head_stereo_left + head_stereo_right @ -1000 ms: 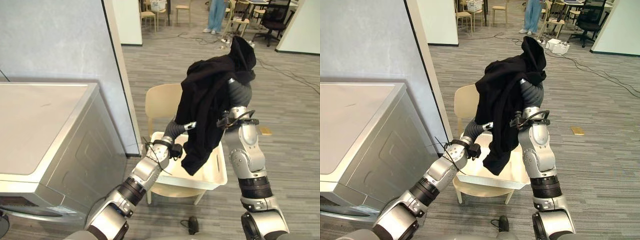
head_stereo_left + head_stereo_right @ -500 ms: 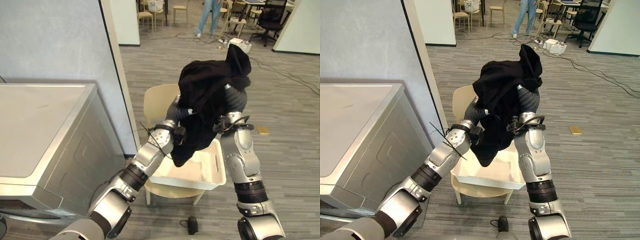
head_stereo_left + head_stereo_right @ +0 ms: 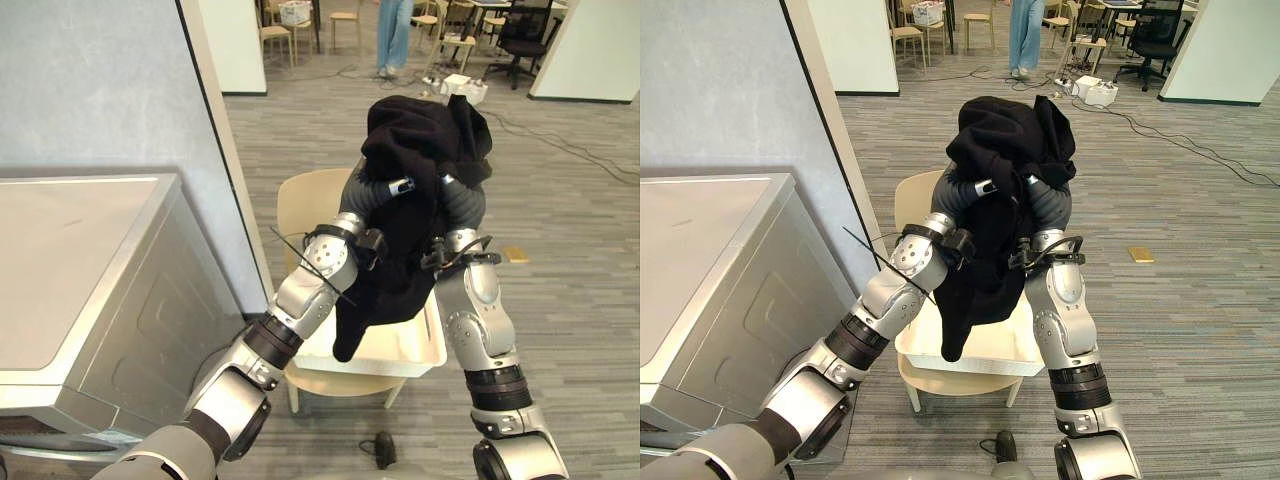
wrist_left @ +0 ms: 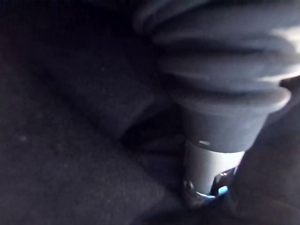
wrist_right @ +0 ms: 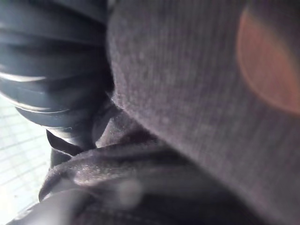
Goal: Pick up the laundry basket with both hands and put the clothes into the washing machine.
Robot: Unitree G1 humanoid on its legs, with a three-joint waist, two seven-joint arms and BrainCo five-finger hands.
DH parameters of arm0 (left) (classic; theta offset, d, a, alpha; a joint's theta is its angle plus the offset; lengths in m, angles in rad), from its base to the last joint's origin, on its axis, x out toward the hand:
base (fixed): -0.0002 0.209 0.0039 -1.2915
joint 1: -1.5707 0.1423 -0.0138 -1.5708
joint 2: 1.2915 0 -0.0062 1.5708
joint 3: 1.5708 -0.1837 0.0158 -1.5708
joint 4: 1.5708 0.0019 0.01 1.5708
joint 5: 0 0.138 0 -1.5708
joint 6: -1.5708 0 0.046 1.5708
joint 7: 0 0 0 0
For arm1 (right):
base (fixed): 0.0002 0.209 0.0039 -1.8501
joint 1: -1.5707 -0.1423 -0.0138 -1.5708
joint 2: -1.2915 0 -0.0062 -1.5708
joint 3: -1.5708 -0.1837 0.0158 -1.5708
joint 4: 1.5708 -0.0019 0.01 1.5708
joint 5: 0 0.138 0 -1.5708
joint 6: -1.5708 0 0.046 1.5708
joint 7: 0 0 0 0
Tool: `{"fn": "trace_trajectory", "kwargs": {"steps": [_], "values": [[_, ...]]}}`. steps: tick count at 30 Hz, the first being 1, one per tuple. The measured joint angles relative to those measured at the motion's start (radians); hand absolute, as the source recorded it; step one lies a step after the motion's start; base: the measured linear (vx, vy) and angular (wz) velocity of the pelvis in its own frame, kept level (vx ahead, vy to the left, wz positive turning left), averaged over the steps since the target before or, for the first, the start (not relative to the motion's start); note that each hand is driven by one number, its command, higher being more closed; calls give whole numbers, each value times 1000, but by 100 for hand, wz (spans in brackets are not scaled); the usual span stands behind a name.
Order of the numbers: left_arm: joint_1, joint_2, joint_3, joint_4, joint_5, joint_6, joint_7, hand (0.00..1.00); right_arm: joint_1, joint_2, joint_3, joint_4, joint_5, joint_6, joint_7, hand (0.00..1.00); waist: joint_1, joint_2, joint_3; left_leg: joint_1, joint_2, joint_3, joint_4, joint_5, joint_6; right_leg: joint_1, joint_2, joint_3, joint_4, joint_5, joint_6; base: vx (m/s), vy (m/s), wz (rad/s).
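- Left wrist view: black cloth lies all round the left hand (image 3: 398,186), so I cannot tell whether its fingers are curled into the cloth or straight beneath it.
- In the right wrist view, dark knit presses close against the right hand (image 3: 1049,206). Its fingers are buried too, and I cannot tell their state.
- The garment (image 3: 415,150) is draped over both raised hands and bunched on top of them. A long tail hangs down between the forearms.
- I judge it is held this high so that the tail lifts clear of the basket rather than dragging.
- The tail's end hangs by the rim of the white laundry basket (image 3: 405,348). Whether they touch is unclear.
- The laundry basket sits on the seat of a pale chair (image 3: 303,205) with neither hand on it. So it is the clothing alone that is being carried, not the basket.
- The washing machine (image 3: 90,270) stands to the robot's left, well apart from the chair. Its flat top faces the camera and its door is out of sight.
- The next move probably calls for swinging the load left towards it. Loosely draped cloth could slide off on the way.
- A person (image 3: 392,35) stands far across the floor.
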Motion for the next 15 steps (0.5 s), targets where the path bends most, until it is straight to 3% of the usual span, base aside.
{"fn": "trace_trajectory", "kwargs": {"steps": [5,15], "values": [[0,-1,28,-6,0,0,3,100,22,0,10,0,0,-13,14,100,-1,22,-14,1,0,1,-1,-1,-1,0,1,1,0,0,0,0,0,0],[0,-22,32,-6,0,0,1,100,23,5,27,0,0,-13,13,100,-3,26,-17,3,1,1,0,-2,-2,0,1,1,0,0,0,0,0,0]]}}
